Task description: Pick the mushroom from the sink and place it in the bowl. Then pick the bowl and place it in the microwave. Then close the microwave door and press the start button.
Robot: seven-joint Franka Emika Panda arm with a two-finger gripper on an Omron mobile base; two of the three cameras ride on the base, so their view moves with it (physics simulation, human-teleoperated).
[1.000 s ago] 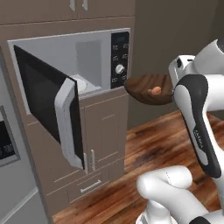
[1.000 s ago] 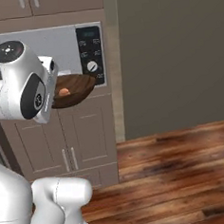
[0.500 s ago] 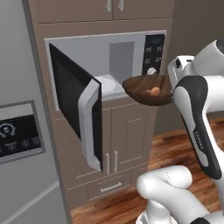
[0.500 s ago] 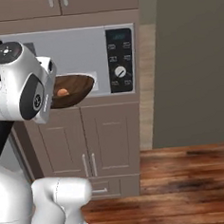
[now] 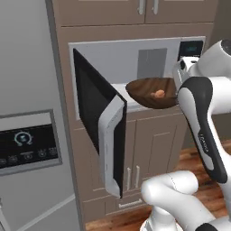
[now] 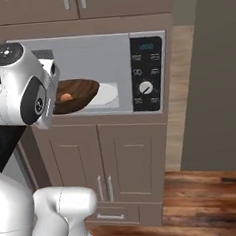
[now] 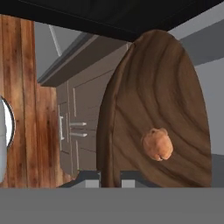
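Observation:
I carry the dark brown bowl level at the mouth of the microwave, about at the height of its floor. The orange-tan mushroom lies inside the bowl, toward the hand's side. In the hand view my gripper is shut on the bowl's rim, and the mushroom rests on the wood just beyond. The microwave door stands swung wide open to the left. The black control panel is right of the opening. The sink is out of view.
A grey fridge with a dispenser panel stands left of the open door. Brown cabinet doors sit below the microwave, above a wooden floor. A dark wall rises on the right.
The whole scene has slid rightward in both base views, so the base has driven. The held bowl now sits before the microwave's opening instead of by the control panel.

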